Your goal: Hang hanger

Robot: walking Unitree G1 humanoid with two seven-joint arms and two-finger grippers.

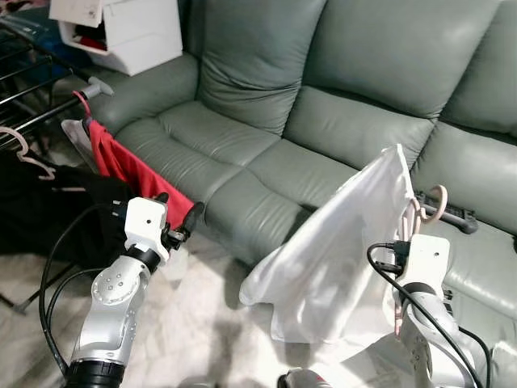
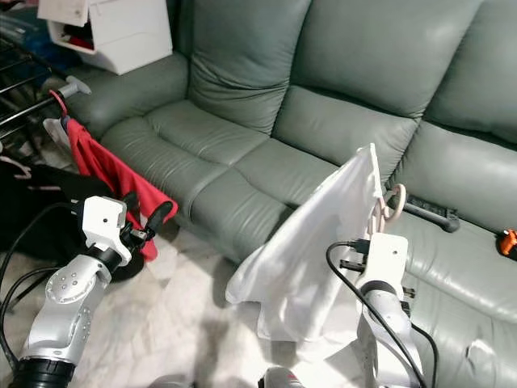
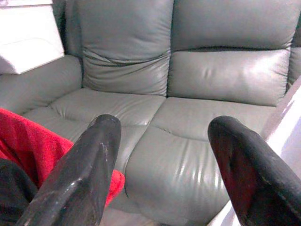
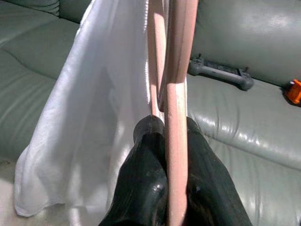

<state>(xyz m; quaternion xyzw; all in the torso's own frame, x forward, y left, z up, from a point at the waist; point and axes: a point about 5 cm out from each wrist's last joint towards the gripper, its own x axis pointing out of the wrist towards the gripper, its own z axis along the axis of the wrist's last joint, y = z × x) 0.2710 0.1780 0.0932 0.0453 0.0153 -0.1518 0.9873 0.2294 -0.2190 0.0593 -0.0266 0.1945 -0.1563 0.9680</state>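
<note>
Over sofa (image 1: 242, 153): R gripper (image 4: 171, 136) clamps hanger (image 4: 176, 89).

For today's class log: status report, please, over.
Right gripper shut on pink hanger, white garment draped. Left gripper open, empty. Drying rack far left; sofa ahead.

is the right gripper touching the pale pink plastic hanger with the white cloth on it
Touching. The right wrist view shows the right gripper with its black fingers pressed against the pale pink plastic hanger from both sides.

Glossy grey-green leather sofa (image 1: 266, 153), smooth pink plastic hanger (image 4: 176, 108), thin white cloth (image 1: 331, 259)
</note>
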